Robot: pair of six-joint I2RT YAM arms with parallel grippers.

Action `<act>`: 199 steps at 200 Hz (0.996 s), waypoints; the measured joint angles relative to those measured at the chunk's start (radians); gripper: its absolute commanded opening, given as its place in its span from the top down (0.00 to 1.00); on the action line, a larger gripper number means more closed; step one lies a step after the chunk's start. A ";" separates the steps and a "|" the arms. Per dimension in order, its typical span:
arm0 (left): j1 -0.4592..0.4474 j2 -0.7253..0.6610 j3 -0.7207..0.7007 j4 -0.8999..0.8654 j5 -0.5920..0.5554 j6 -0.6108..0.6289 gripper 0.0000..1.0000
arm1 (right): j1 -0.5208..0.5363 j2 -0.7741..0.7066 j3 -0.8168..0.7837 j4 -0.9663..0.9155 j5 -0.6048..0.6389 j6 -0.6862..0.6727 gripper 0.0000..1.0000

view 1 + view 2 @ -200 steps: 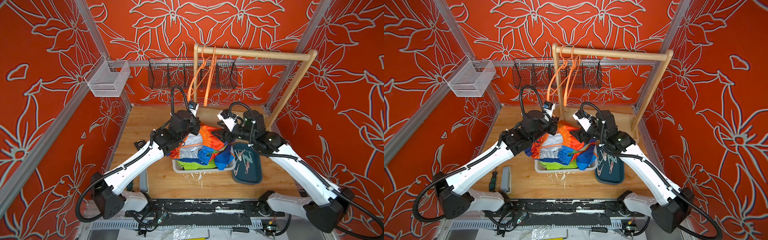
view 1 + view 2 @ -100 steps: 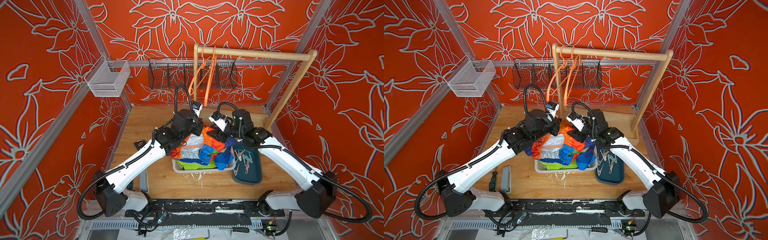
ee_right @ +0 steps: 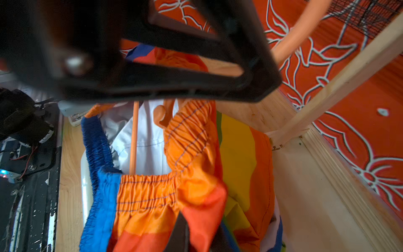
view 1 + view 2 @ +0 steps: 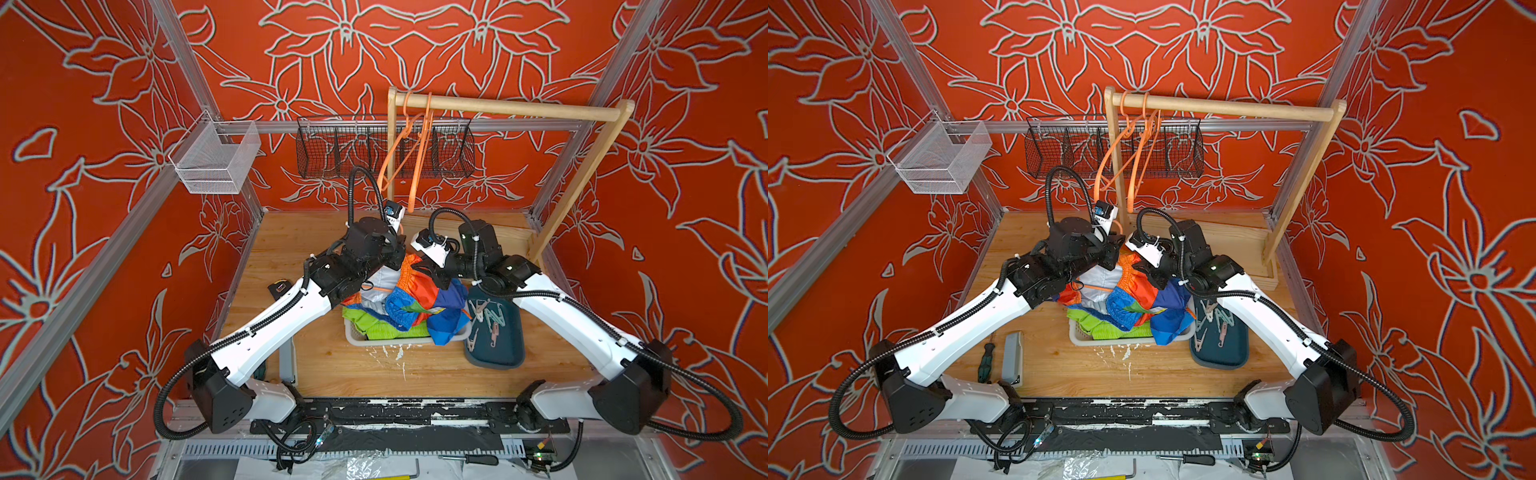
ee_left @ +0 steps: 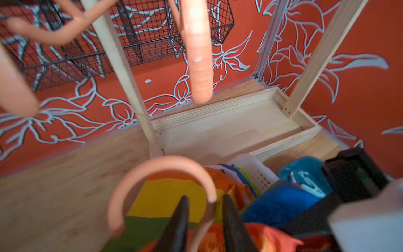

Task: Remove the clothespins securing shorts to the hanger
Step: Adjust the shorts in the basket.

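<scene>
The rainbow shorts lie heaped over the white basket, on top of the lime green shorts, with an orange hanger inside their waistband; the clothespins lie loose in the teal tray just right of the basket. Above the basket's far edge the left gripper stands spread, the hanger's neck between its fingers; the right gripper, beside it, is pressed together, pinching an orange fold of the rainbow shorts.
</scene>
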 measured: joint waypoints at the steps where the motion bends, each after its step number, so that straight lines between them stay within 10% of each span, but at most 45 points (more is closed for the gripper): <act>1: 0.000 0.000 0.000 0.000 0.001 -0.002 0.38 | 0.000 0.000 0.000 0.000 0.002 0.000 1.00; 24: 0.003 -0.013 0.012 -0.007 -0.002 0.005 0.18 | -0.006 0.000 0.000 0.005 0.016 0.000 1.00; 88: 0.089 -0.129 0.021 -0.057 -0.016 -0.005 0.16 | -0.007 0.000 -0.016 0.016 0.029 0.005 1.00; 139: 0.360 -0.396 -0.105 -0.124 0.023 -0.047 0.15 | -0.042 -0.002 -0.024 0.035 -0.009 0.035 1.00; 199: 0.646 -0.404 -0.281 -0.144 0.298 -0.143 0.16 | -0.142 -0.019 -0.065 0.124 -0.156 0.113 1.00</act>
